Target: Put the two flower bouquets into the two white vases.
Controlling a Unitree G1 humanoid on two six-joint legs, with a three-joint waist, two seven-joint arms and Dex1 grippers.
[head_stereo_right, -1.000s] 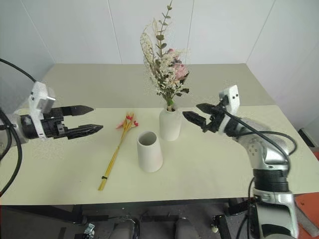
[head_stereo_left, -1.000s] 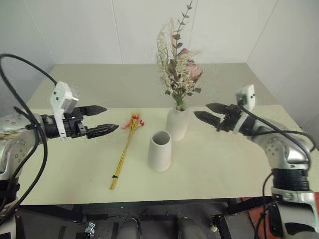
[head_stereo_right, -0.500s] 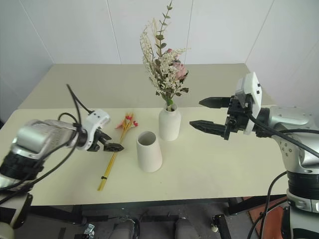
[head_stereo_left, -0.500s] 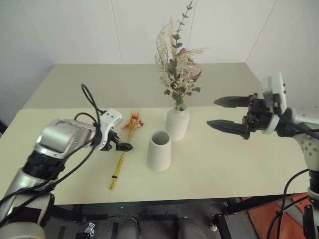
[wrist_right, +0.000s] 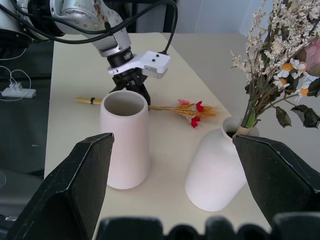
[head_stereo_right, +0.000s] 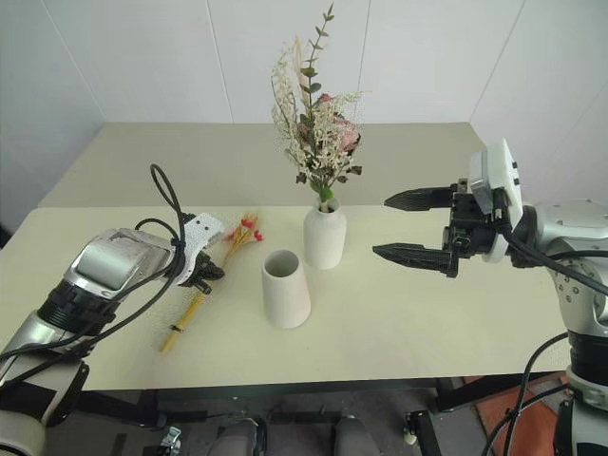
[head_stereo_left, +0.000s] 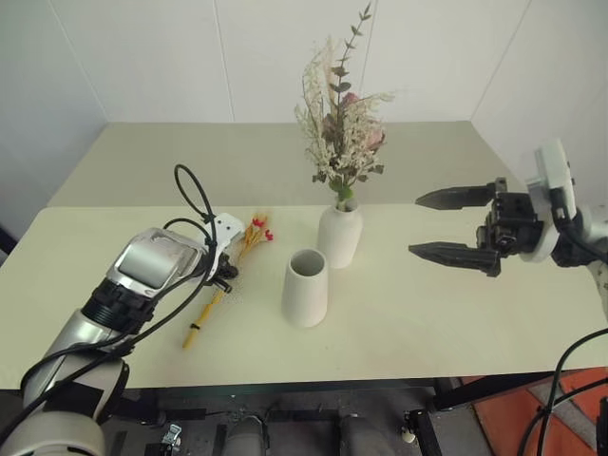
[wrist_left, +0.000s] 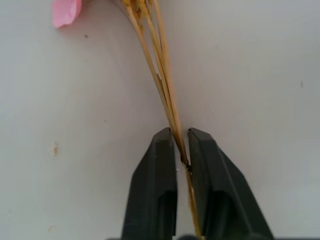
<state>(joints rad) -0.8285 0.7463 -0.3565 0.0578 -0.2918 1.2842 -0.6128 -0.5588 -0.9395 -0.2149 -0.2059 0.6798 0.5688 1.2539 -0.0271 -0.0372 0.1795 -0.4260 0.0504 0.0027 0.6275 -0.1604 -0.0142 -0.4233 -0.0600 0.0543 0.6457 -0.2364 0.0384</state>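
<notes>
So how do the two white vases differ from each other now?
The bottle-shaped matte white vase has a narrow neck; the tapered white cylinder vase has a wide mouth. The bottle vase holds the bushy dried bouquet; the cylinder vase stands empty. Both stand upright on the table.

No legible text or labels

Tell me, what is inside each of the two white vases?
The bottle-shaped vase holds the dried beige and green bouquet; its stem ends are hidden inside. The wide-mouthed vase shows an empty mouth; its bottom is hidden.
</notes>
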